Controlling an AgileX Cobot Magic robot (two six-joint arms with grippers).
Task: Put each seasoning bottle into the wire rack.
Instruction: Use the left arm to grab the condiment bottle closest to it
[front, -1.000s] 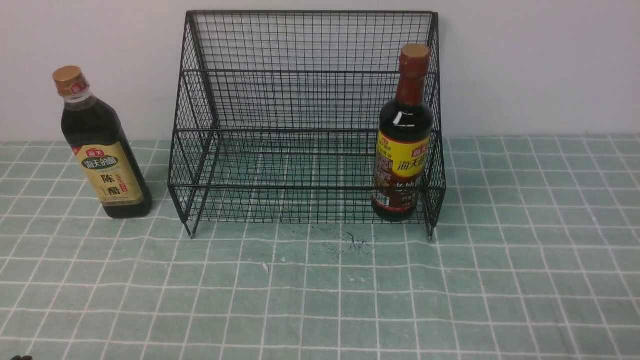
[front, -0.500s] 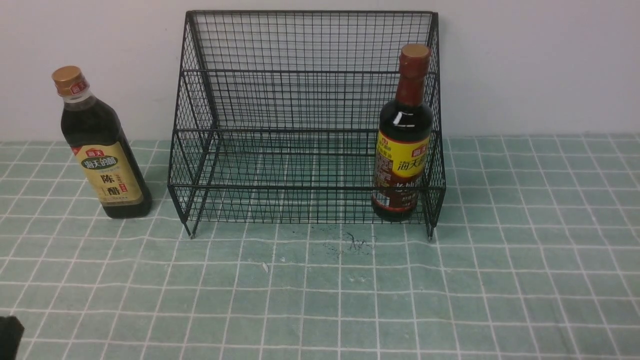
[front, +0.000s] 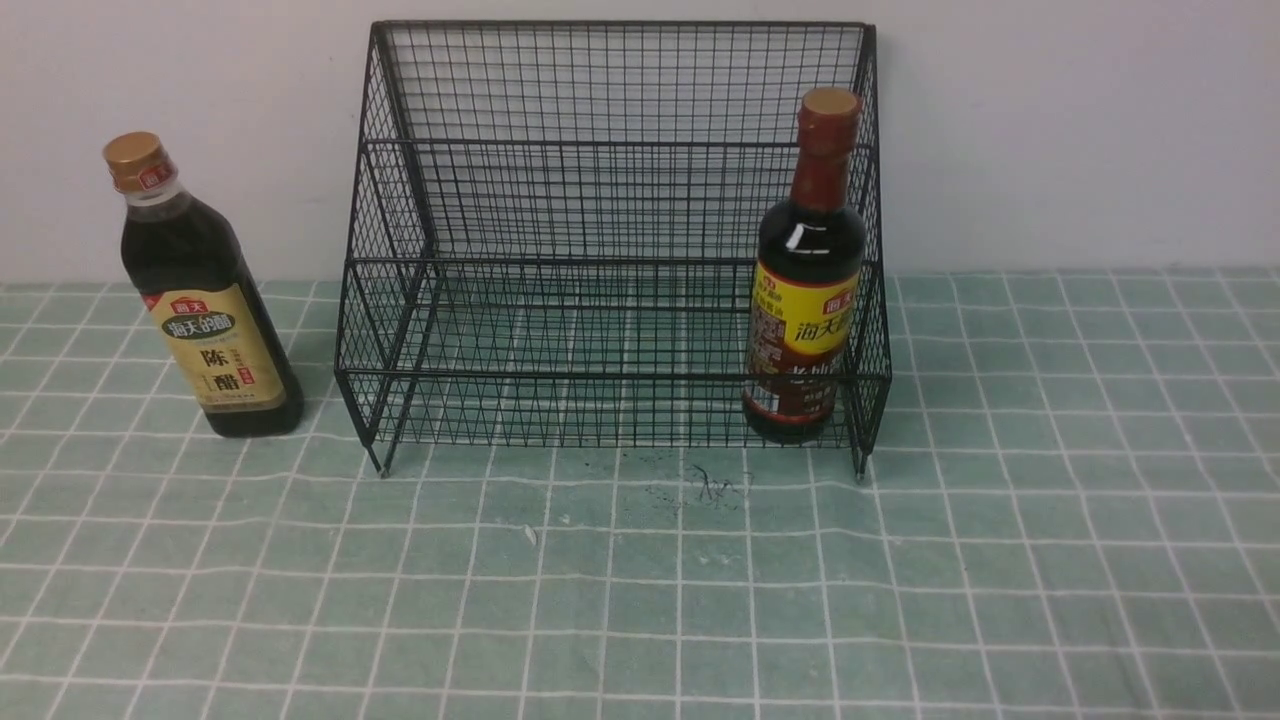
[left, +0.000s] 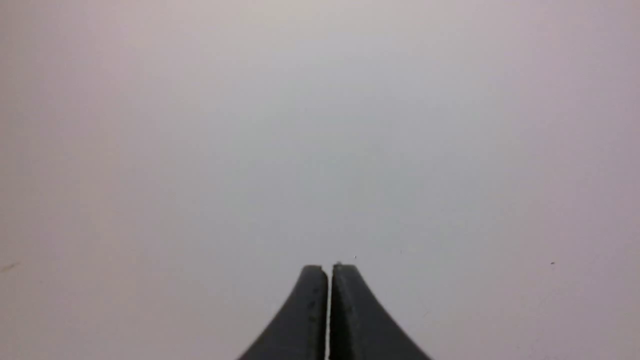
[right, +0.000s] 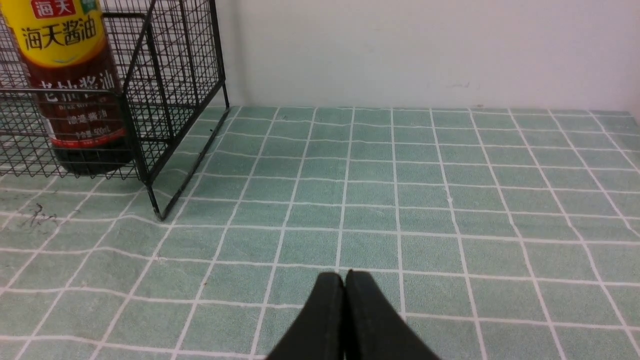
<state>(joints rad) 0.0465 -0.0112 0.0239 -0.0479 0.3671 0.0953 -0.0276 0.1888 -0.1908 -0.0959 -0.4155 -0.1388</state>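
Note:
The black wire rack (front: 610, 90) stands against the back wall. A dark seasoning bottle with a long red-brown neck and yellow-red label (front: 805, 290) stands upright inside its lower tier at the right end; the right wrist view shows that bottle (right: 70, 85) behind the rack's mesh (right: 170, 75). A gold-capped bottle with a tan label (front: 200, 300) stands on the cloth just left of the rack, outside it. My left gripper (left: 329, 267) is shut and empty, facing a blank wall. My right gripper (right: 344, 274) is shut and empty, low over the cloth to the right of the rack. Neither arm shows in the front view.
A green checked cloth (front: 1050, 520) covers the table. A white wall (front: 1080, 130) runs close behind the rack. Dark scribble marks (front: 715, 485) lie on the cloth in front of the rack.
A dark piece of the left arm that showed at the lower left corner of the front view half a second ago has gone out of view. Bottles and rack have not moved.

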